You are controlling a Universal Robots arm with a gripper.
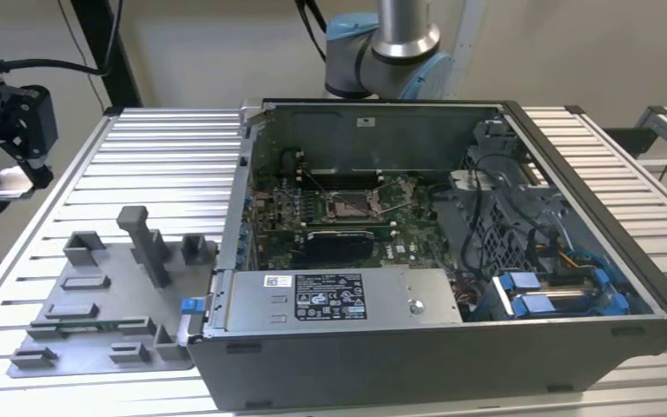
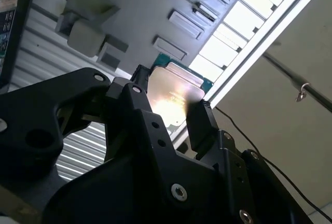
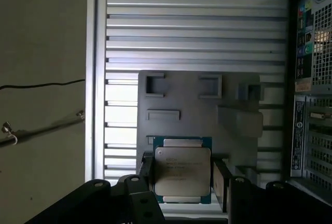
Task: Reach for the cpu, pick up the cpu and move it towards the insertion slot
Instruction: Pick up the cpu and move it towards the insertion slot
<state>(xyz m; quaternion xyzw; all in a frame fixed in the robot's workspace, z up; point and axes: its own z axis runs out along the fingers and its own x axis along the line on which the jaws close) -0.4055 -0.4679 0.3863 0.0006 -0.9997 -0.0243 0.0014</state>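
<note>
The cpu (image 3: pixel 182 175) is pinched at two opposite edges by the gripper (image 3: pixel 183 178).
It is held in open air at the table (image 1: pixel 171 148) edge, exterior view's left, well apart from the insertion slot (image 1: pixel 349 206) walled in by the case (image 1: pixel 426 347).

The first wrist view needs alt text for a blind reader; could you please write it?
The black gripper holds the flat, square, silvery-grey cpu between its fingers, with a grey plastic tray on a slatted metal table behind it.

Robot lab: slatted bench (image 1: pixel 160 143), opened computer (image 1: pixel 426 356).
</note>
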